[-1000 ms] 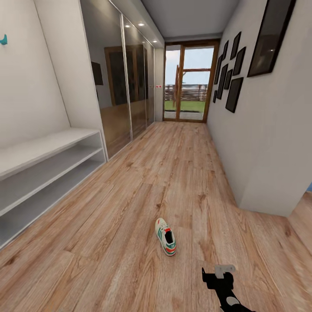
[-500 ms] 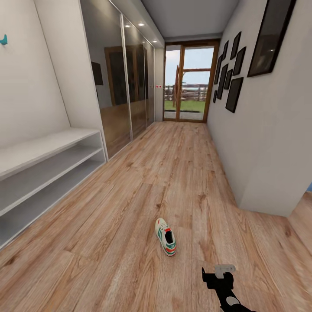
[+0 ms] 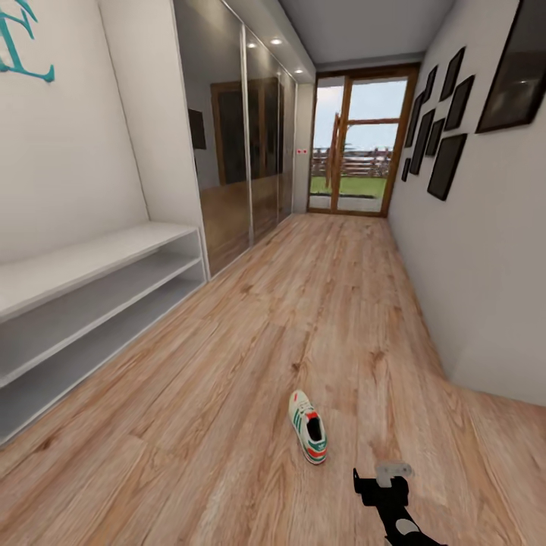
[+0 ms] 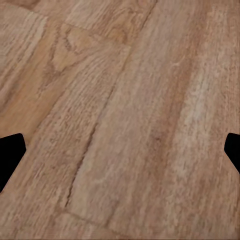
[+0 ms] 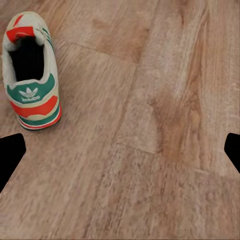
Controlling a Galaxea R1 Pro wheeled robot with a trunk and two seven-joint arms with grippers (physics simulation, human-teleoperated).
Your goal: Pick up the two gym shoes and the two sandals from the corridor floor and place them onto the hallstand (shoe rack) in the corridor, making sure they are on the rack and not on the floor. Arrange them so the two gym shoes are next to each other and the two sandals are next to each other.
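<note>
Cream gym shoe (image 3: 308, 437) ahead of right jaws

The shoe (image 3: 308, 437) is cream-white with green stripes and red-orange patches; its heel (image 5: 33, 102) is green and red-orange. The floor (image 3: 227, 394) is light brown with dark grain. The rack (image 3: 83, 303) is white. The wall letter (image 3: 23, 45) is teal.

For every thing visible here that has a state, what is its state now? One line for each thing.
Cream-white lace-up sneaker with green stripes: upright on the light wood-plank floor, not held.
White two-shelf bench: both open shelves bare of shoes in the part visible.
Left end effector: open, over bare floor.
Right end effector: open, sneaker lies ahead and apart from it.
Glass door at corridor end: looks shut.
</note>
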